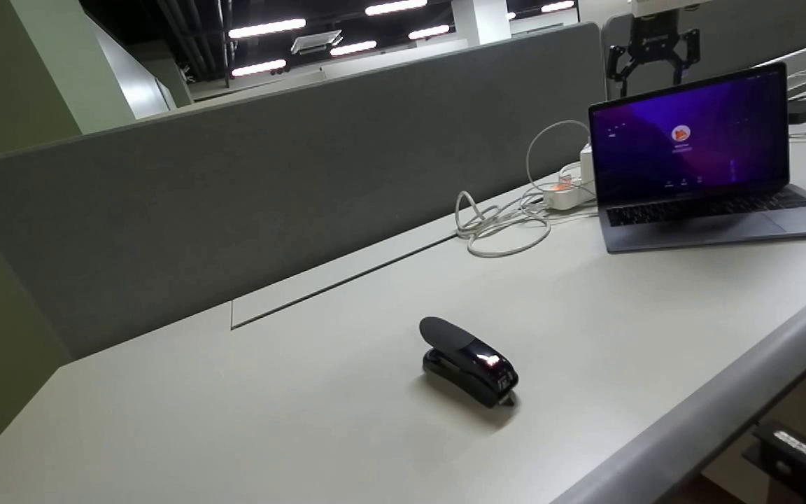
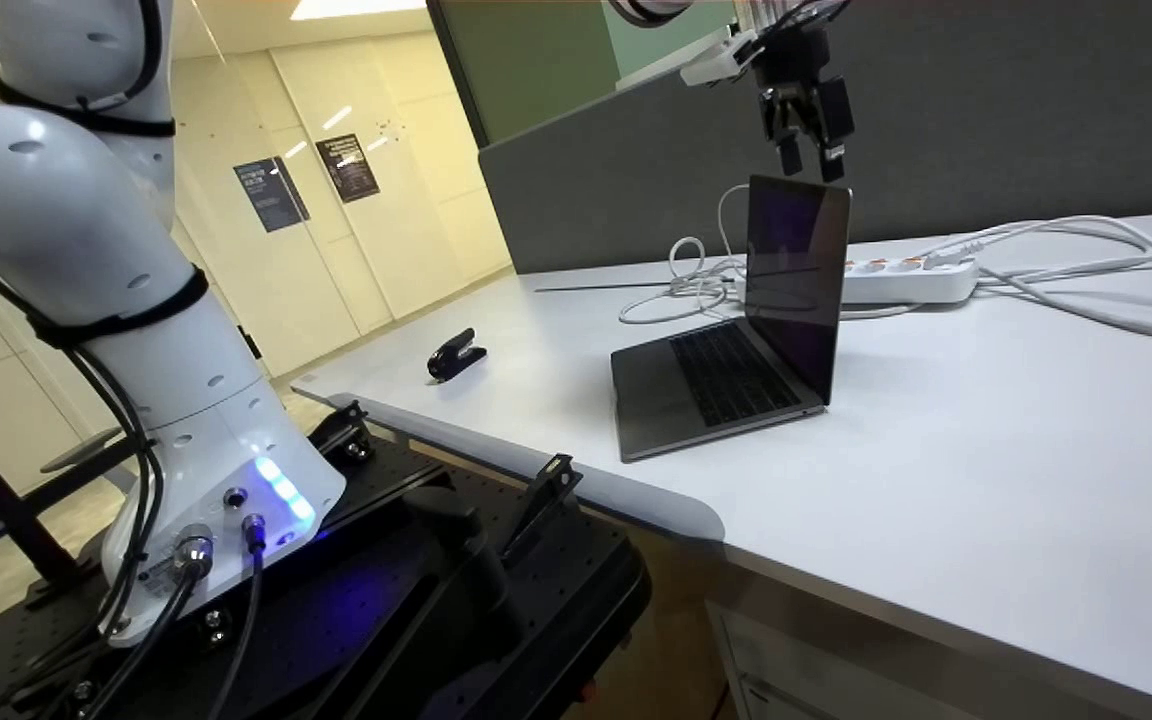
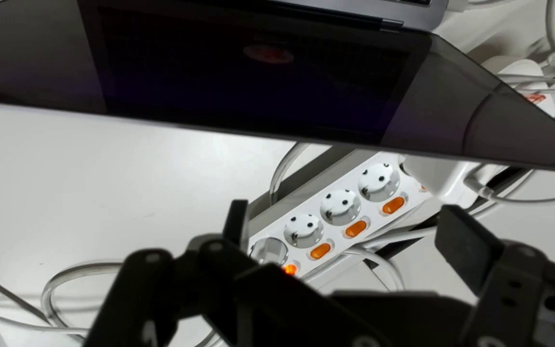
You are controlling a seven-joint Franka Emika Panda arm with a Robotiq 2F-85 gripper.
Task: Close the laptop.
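Note:
The silver-grey laptop stands open on the white table, its screen [image 1: 690, 140] raised and lit purple, its dark keyboard [image 2: 731, 370] uncovered. In the wrist view the dark screen [image 3: 258, 82] crosses the upper part, its top edge slanting across the picture. My gripper [image 2: 811, 165] is open and empty, just above and behind the top edge of the screen, with no contact visible. It also shows in an exterior view [image 1: 653, 78], its fingertips close to or partly behind the screen's top edge. In the wrist view its fingers [image 3: 347, 226] are wide apart, below the screen edge.
A white power strip [image 3: 325, 212] with orange switches lies behind the laptop, with loose white cables [image 1: 504, 224] beside it. A black stapler [image 1: 469, 360] stands on the table [image 1: 270, 413]. A grey partition [image 1: 305, 182] runs along the back edge.

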